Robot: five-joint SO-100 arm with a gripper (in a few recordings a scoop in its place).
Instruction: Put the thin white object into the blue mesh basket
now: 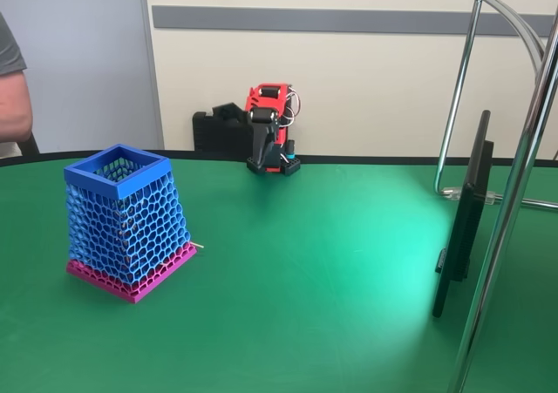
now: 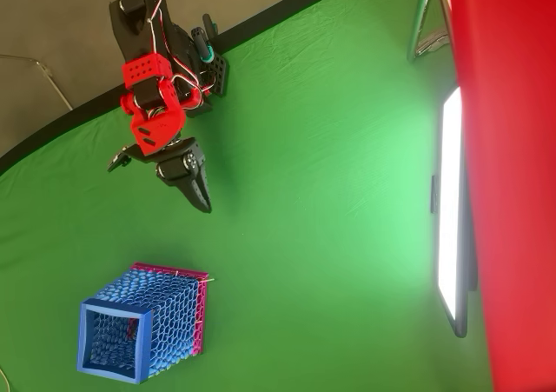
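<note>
1. No text, label, brand, number or sign could be read in either view.
2. The basket [image 1: 127,214], the arm [image 2: 156,114] and the table [image 1: 331,306] bore no legible marking.
3. The screen [image 2: 450,209] was a white glare in the overhead view, with nothing legible on it.

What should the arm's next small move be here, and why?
Probably none; rest where it is. The gripper sits folded near the arm's base, well apart from the blue mesh basket. The thin white object shows as a tip poking out by the basket's pink base, seemingly already inside, though that cannot be confirmed.
</note>
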